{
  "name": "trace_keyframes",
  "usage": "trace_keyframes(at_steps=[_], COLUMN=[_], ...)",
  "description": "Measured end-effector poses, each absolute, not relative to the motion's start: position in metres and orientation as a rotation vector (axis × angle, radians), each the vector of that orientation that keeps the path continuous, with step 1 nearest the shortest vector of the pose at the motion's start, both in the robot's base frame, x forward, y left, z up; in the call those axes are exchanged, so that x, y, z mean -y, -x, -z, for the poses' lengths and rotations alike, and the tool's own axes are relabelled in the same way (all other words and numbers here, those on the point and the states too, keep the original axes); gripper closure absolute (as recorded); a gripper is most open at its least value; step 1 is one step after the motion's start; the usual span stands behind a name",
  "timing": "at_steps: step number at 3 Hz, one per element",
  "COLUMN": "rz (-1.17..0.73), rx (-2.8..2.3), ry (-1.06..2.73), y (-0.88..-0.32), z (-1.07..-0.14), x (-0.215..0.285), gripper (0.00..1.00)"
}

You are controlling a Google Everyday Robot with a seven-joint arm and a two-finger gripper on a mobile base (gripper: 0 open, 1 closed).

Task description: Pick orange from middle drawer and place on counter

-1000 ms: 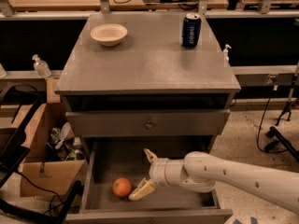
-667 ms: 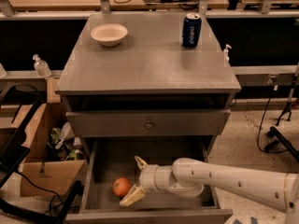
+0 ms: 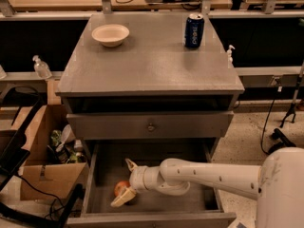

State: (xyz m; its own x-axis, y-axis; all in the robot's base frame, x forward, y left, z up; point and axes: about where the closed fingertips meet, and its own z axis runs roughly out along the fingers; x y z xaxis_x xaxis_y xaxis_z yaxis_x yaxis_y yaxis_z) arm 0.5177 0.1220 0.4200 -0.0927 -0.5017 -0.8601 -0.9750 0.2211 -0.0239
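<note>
The orange (image 3: 120, 188) lies on the floor of the open middle drawer (image 3: 175, 201), at its left side. My gripper (image 3: 121, 183) reaches into the drawer from the right and is open. One finger (image 3: 129, 165) stands behind the orange. The other finger (image 3: 120, 200) lies in front of the orange and hides its lower edge. The orange sits between the two fingers. The grey counter (image 3: 152, 63) is the cabinet top above.
A white bowl (image 3: 110, 34) and a blue soda can (image 3: 194, 30) stand at the back of the counter. The upper drawer front (image 3: 151, 126) with its knob is shut above my arm. A cardboard box (image 3: 42, 175) of clutter stands left of the cabinet.
My gripper has moved left across the drawer, from beside the orange to around it. The orange has not moved.
</note>
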Motion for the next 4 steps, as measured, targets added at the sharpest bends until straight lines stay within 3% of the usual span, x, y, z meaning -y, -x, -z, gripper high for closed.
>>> trace_keyframes(at_steps=[2, 4], rz=[-0.742, -0.715], rx=[-1.733, -1.82], ry=[1.422, 1.514], y=[-0.529, -0.506], z=[-0.396, -0.367], x=[-0.124, -0.103], gripper=[0.0, 0.47])
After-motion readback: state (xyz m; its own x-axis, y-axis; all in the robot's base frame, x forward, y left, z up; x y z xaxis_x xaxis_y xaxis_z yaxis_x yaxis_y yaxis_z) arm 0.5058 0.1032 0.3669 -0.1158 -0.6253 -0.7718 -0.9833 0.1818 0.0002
